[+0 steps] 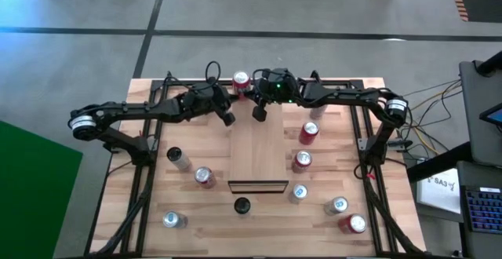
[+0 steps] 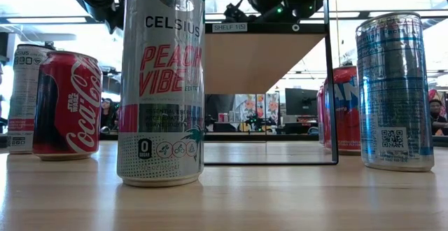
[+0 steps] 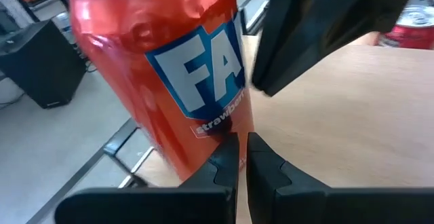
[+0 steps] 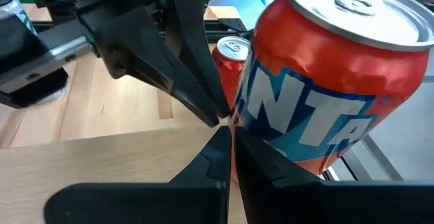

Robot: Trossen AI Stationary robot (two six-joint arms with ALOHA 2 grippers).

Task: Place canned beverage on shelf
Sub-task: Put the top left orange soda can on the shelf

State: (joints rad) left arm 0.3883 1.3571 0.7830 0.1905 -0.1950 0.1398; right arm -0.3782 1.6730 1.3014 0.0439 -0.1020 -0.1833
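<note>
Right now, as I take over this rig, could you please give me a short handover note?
Left gripper: shut, empty, above the shelf's far left corner.
Right gripper: shut, empty, above the shelf's far end, close to the left one.
Red Fanta can: standing on the shelf at its far left corner, close in front of both grippers; neither holds it.
Shelf: mid-table, the Fanta can on it.
Other cans stand on the table on both sides of the shelf.
Done: the Fanta can is on the shelf.
Left: move both grippers away from the Fanta can.
</note>
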